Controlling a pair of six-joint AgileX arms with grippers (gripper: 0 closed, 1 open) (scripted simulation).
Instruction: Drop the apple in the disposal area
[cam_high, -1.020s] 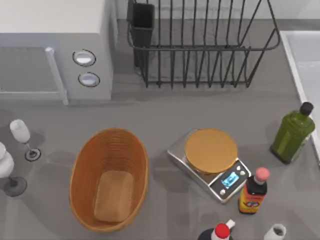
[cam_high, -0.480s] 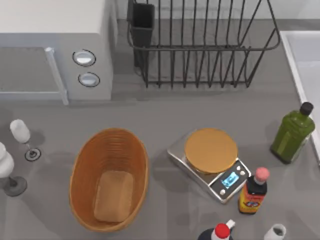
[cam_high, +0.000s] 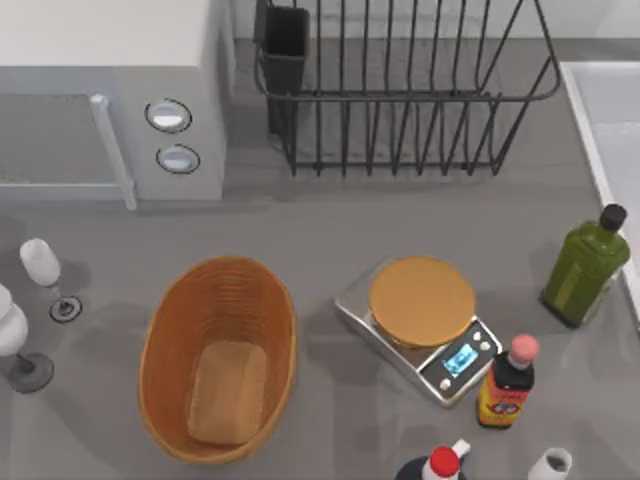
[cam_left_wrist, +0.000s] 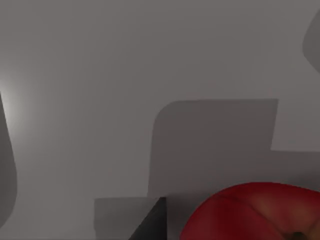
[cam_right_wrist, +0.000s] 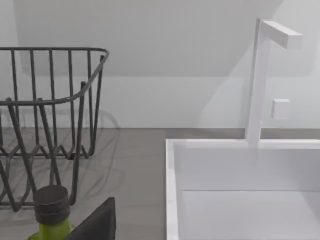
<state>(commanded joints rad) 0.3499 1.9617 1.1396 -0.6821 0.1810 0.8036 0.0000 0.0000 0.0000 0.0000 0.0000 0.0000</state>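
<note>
Nothing on the table has shifted between the earlier top views and this one: basket, scale, bottles and glasses all lie where they did.

We see the apple (cam_left_wrist: 250, 212) close under our left wrist camera, a glossy deep-red curve with a paler flush and a dark dimple near its crown. It sits right beside a dark edge that we take for part of our left gripper, but we cannot tell from this whether the fingers are spread or closed, nor whether the fruit is truly gripped. Behind it lies only plain grey surface with blocky shadows, so we cannot place the apple on the table.

The disposal area, the wicker basket (cam_high: 165, 330), stands at the table's left front, holding just its tan pad (cam_high: 227, 392); no apple is in it. We judge the drop is not yet made, and the carry over the basket and the release are left to do.

Outward from there, the kitchen scale (cam_high: 420, 300) sits to the basket's right, the dish rack (cam_high: 400, 90) at the back, two wine glasses (cam_high: 42, 265) at the left edge. Our right wrist looks toward the white sink (cam_right_wrist: 240, 185), the green oil bottle (cam_right_wrist: 50, 212) near.
</note>
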